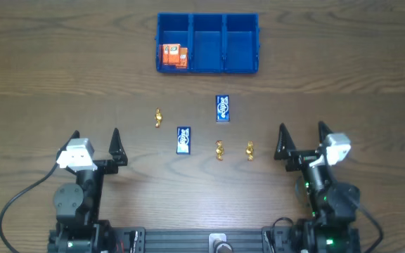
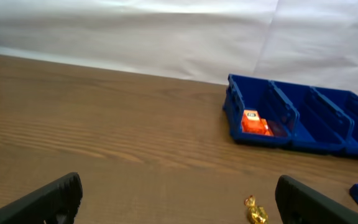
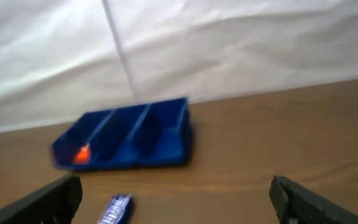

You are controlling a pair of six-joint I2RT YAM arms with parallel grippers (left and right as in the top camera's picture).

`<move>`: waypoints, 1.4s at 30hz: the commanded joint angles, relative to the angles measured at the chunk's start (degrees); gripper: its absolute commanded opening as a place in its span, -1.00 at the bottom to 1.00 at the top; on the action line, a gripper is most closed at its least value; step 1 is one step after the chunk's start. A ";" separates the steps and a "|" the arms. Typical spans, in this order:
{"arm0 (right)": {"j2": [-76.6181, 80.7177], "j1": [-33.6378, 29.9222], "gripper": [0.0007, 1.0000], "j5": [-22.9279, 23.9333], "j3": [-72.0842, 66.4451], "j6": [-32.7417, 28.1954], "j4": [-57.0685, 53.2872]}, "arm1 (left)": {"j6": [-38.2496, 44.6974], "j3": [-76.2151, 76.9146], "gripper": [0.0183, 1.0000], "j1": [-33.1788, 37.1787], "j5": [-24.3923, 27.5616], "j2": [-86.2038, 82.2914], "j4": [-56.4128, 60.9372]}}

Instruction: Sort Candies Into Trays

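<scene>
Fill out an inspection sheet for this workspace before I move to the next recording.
Surface: wooden table, no spills seen.
Job's things: blue three-compartment tray; orange candies in its leftmost compartment; two blue candy bars and three gold candies loose on the table between the tray and the arms.
Clutter: nothing seen.
Grippers: left gripper and right gripper both open, holding nothing, either side of the loose candies.
Cables: black cable loops beside the left arm's base.
Surroundings: white sheet behind the table.
</scene>
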 commanded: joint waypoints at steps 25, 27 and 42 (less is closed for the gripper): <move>96.15 43.30 1.00 9.14 76.61 21.88 -46.18 | 0.39 -0.85 1.00 0.28 -0.28 -0.50 -2.51; 98.66 45.42 1.00 10.86 76.61 24.68 -46.25 | 0.39 -0.85 1.00 0.28 -0.28 -0.50 -2.51; 110.79 50.03 1.00 16.15 76.61 35.95 -46.47 | 0.39 -0.85 1.00 0.28 -0.28 -0.50 -2.51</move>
